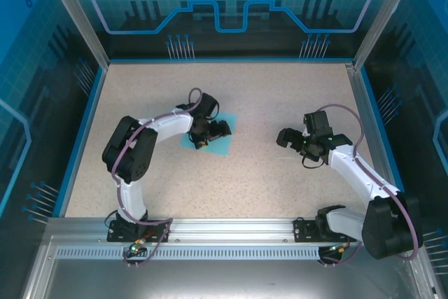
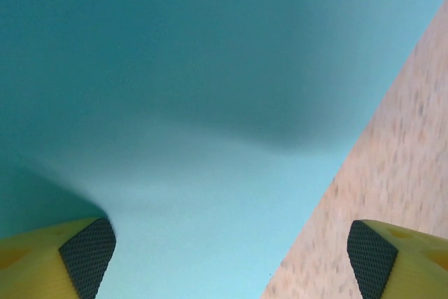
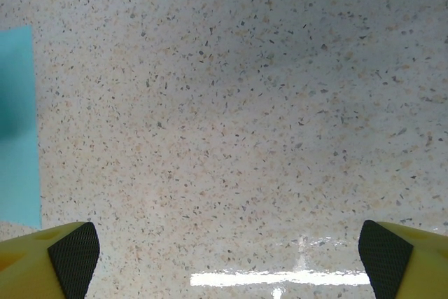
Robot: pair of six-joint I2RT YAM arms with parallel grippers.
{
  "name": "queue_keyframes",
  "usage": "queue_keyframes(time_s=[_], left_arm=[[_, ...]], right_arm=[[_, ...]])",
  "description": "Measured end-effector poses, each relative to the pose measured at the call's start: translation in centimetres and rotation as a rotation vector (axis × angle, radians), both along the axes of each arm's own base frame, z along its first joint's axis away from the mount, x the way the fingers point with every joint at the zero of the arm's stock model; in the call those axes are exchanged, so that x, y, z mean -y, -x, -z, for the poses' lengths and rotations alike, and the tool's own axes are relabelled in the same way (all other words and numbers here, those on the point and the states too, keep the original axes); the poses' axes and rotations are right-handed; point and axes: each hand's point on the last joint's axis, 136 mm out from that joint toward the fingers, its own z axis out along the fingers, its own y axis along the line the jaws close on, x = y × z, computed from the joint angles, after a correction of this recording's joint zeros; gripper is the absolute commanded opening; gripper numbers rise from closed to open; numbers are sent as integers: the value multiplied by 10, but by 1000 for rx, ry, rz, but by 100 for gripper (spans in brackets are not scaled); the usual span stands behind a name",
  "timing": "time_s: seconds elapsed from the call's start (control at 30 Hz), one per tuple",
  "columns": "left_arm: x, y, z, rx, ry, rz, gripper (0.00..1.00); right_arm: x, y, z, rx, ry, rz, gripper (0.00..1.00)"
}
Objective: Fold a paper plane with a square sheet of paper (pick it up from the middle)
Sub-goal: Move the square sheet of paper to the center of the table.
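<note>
Square sheet of paper (image 1: 222, 147) (image 2: 210, 103) (image 3: 15, 124): light blue, lying on the speckled beige surface (image 1: 280, 194) (image 2: 406, 159) (image 3: 245, 103), left of centre, with its edges turned slightly off square to the frame of the surface. No fold line can be made out on the parts that show. Left end effector (image 1: 210, 133) (image 2: 231, 260): positioned directly over the middle of the sheet, covering its centre in the top view. Jaws stand wide apart and nothing is clamped between them. In the left wrist view the black ribbed pads (image 2: 87, 253) sit at the bottom corners of the picture; the left-hand one is over the paper, the right-hand one over bare surface just past the sheet's straight edge, which runs diagonally up to the right. A soft shaded curve shows in the paper beside the left-hand pad; whether the sheet is raised there, or whether either pad touches it, cannot be told. Right end effector (image 1: 294, 143) (image 3: 227, 260): over bare surface right of centre, well apart from the sheet. Jaws wide apart, holding nothing. Its wrist view shows speckled surface between the pads, a bright streak of reflected light near the bottom, and a strip of the blue sheet at the left edge of the picture.
</note>
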Motion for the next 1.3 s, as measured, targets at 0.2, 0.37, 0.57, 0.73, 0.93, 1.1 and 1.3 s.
queue_keyframes(time_s=[0.2,0.37,0.57,0.73,0.93,1.1,1.3], left_arm=[[49,54,-4,-65,97,46,93],[68,67,-11,-112,172,55,95],[55,63,-50,-80,245,30,97],[-12,39,-95,55,303,-104,97],[-107,30,-94,103,240,-273,98],[-142,29,-87,117,199,-306,99],[-153,33,-80,115,175,-294,99]], right_arm=[[-3,2,5,-22,4,1,99],[-15,-3,6,-72,7,-29,100],[-77,-5,-3,-71,15,-172,78],[-156,1,2,-88,22,-294,47],[-232,16,27,-144,34,-391,44],[-261,9,40,-166,33,-410,44],[-287,-9,48,-165,19,-418,45]])
